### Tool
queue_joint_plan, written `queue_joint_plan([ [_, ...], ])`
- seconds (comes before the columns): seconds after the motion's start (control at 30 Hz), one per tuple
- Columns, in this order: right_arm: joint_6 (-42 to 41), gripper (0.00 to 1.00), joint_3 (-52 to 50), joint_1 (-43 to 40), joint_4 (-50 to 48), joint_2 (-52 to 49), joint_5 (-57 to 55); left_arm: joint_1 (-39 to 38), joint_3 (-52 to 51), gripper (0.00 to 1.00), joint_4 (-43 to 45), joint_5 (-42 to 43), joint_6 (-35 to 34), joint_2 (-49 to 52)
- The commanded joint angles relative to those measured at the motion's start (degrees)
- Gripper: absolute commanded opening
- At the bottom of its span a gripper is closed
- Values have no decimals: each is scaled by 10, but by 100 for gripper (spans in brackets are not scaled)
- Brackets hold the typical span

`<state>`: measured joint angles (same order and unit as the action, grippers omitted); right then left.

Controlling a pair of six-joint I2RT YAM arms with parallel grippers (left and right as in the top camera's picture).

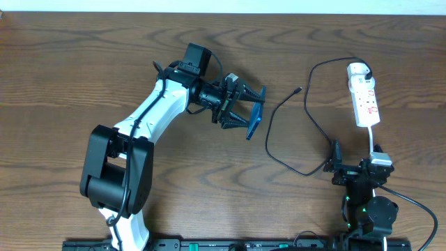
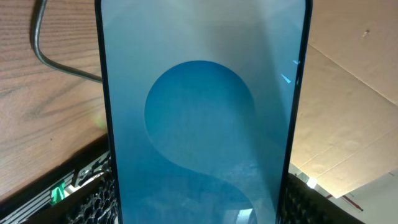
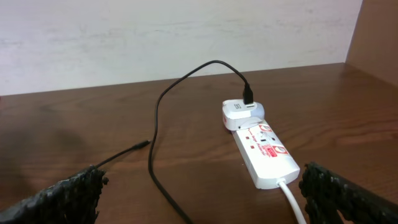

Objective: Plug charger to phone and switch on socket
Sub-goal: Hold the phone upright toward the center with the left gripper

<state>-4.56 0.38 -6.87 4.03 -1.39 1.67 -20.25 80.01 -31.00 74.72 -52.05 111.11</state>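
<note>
My left gripper [image 1: 240, 107] is shut on the phone [image 1: 256, 113], held on edge above the table centre. In the left wrist view the phone's cyan-blue screen [image 2: 199, 118] fills the frame between the fingers. The black charger cable [image 1: 273, 143] loops over the table from a white plug [image 1: 358, 69] in the socket [image 1: 365, 97] at the far right; its connector tip [image 1: 299, 89] lies free on the wood, right of the phone. My right gripper [image 1: 336, 167] is open and empty near the front, short of the socket [image 3: 264, 149], with the cable [image 3: 155, 143] clear of its fingers.
The socket's white cord [image 1: 373, 139] runs forward past the right arm's base. The wooden table [image 1: 83, 84] reaches a pale wall [image 3: 155, 37] behind. A cardboard surface [image 2: 354, 106] shows in the left wrist view.
</note>
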Motion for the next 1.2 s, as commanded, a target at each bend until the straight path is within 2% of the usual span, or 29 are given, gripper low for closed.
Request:
queue_joint_plan([
  [0.0, -5, 99, -1, 5, 2, 0, 0, 3, 1, 58, 3, 29, 12, -11],
  [0.63, -5, 99, -1, 5, 2, 0, 0, 3, 1, 58, 4, 26, 7, -11],
  [1.17, -5, 99, -1, 5, 2, 0, 0, 6, 1, 58, 5, -14, -27, -11],
])
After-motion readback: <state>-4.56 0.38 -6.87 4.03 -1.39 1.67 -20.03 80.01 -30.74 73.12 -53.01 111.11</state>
